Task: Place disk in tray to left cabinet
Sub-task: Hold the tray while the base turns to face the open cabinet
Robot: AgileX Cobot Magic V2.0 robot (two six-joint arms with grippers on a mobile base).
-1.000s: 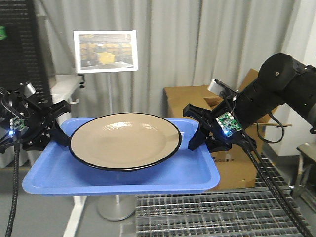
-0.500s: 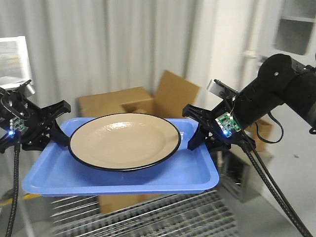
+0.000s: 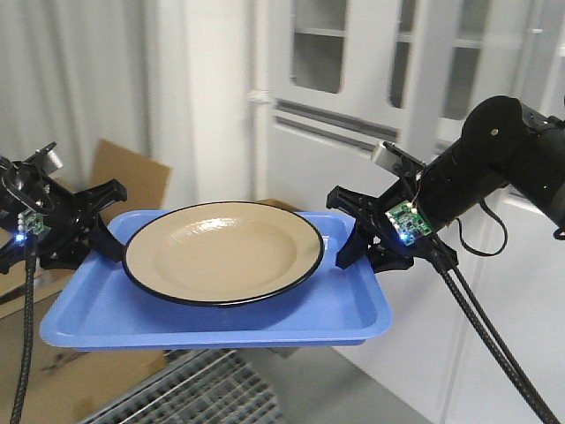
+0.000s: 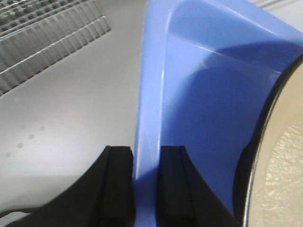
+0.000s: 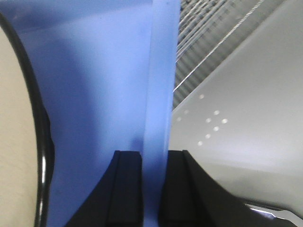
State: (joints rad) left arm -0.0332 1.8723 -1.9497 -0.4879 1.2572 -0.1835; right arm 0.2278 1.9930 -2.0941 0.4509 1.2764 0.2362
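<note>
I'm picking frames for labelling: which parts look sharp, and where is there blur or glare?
Front-facing view: tray, disk, left gripper and right gripper are crisp, the cabinet behind is smeared. Left wrist view: the grating at top left is blurred. Right wrist view: small glare spots on the floor.

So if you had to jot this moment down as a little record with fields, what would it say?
Load: blue tray with a tan plate lying on it
Left gripper: shut on the tray's left edge
Right gripper: shut on the tray's right edge
Tray position: held up in the air between the two grippers
Behind: pale cabinet with panelled doors, blurred
Lower left: cardboard box and metal grating
</note>
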